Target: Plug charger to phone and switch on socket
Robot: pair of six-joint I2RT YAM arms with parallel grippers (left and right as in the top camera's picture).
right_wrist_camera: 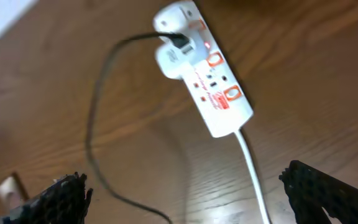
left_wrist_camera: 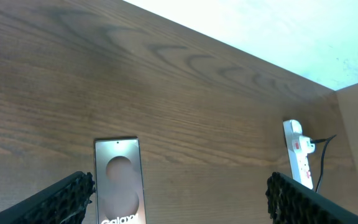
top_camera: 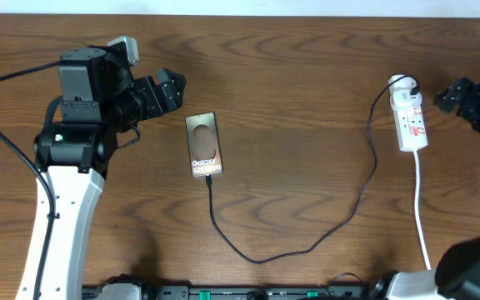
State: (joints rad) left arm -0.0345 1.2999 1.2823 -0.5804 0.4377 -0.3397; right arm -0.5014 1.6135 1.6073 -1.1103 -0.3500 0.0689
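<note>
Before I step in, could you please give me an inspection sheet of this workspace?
Surface: wooden table, brown grain.
Job's things: phone lying flat, left of centre; socket at far right, looks switched on.
Clutter: nothing seen.
Grippers: left gripper beside the phone, jaws open, empty; right gripper beside the socket, jaws open, empty.
Cables: charger loops from the phone's lower edge to its white plug in the socket; white cord leaves the socket toward the near edge.
Surroundings: pale area past the table's far edge.
</note>
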